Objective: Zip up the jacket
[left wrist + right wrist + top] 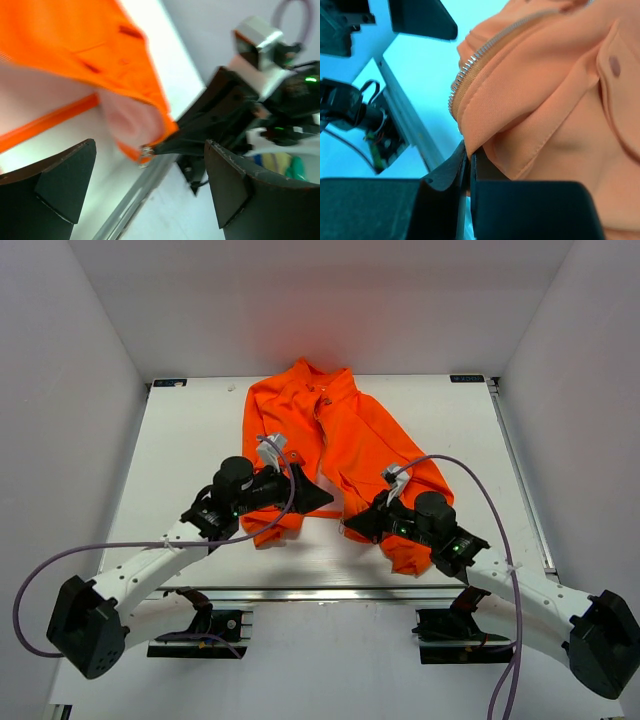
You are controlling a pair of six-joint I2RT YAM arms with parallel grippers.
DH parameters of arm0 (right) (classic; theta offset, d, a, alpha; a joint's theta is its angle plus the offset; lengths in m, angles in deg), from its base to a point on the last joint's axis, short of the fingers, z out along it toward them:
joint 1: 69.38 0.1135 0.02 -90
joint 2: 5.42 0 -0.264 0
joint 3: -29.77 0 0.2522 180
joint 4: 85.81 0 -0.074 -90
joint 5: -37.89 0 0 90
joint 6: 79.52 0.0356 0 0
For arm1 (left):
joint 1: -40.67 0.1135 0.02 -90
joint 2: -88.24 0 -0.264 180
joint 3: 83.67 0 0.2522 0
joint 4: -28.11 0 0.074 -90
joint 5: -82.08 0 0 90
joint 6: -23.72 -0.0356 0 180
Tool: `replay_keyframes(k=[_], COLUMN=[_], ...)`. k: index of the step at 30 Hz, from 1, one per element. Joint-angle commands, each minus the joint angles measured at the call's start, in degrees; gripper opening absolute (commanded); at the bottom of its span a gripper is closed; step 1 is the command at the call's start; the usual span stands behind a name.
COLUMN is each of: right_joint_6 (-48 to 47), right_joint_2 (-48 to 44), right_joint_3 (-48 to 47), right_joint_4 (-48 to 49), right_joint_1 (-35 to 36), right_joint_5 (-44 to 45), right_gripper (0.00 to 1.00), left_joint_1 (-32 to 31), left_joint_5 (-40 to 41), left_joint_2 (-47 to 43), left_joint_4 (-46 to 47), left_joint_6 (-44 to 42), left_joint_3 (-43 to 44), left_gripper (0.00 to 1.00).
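Middle of the top view: the jacket point(330, 435) lies open-fronted on the white table point(180, 440), collar toward the upper edge, hem toward the arms.
Lower centre, right gripper point(347, 527): jaws closed flat on the bottom corner of one front panel, just below the zipper teeth point(470, 65).
Lower centre, left gripper point(318, 498): jaws spread wide with nothing between them; it hovers near that pinched corner.
Zipper: appears undone; a small metal piece point(145, 151) shows at the pinched corner, too blurred to name.
Risk, slip: the pinch takes only a thin fabric edge, so a tug could pull it free.
Risk, drag: with the other panel unheld, pulling would likely bunch the whole jacket rather than mate the halves.
Risk, collision: both grippers crowd one corner and could knock together.
Writing: none legible; small tags point(168, 383) at the table's far corners are too small to read.
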Motion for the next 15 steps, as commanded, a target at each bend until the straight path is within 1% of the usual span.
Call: replay_keyframes(k=[1, 2, 5, 7, 9, 10, 12, 15], right_joint_6=[1.3, 1.6, 1.8, 1.9, 1.9, 1.8, 1.8, 1.6], right_joint_2=[-0.8, -0.7, -0.8, -0.9, -0.6, -0.5, 0.0, 0.7], right_joint_3=[-3.6, -3.8, -3.8, -3.3, -3.5, -3.6, -3.8, -3.8], right_joint_4=[-7.2, -8.3, -10.6, -10.7, -11.0, -11.2, -11.3, -11.4], right_joint_1=[-0.4, -0.5, -0.5, -0.5, -0.6, -0.6, -0.6, -0.8], right_joint_5=[-4.6, -4.9, -5.8, -5.8, -5.5, -5.5, -5.8, -6.2], right_gripper=[0.00, 0.00, 0.00, 0.00, 0.00, 0.00, 0.00, 0.00], left_joint_1=[-0.3, -0.3, -0.3, -0.3, -0.3, -0.3, -0.3, -0.3], left_joint_5=[9.7, 11.8, 14.2, 14.2, 15.6, 16.8, 20.4, 24.1], left_joint_2=[-2.8, -2.5, 0.6, 4.3, 6.8, 9.3, 11.6, 14.7], left_joint_4=[-19.2, -23.4, -28.7, -29.5, -30.3, -30.8, -33.5, -35.8], left_joint_6=[-5.1, -6.0, -7.7, -8.7, -9.8, -10.3, -11.2, -13.1], left_joint_3=[2.4, 2.6, 3.2, 4.1, 5.2, 7.0, 9.1, 12.0], left_gripper=[0.98, 0.98, 0.98, 0.96, 0.90, 0.89, 0.85, 0.84])
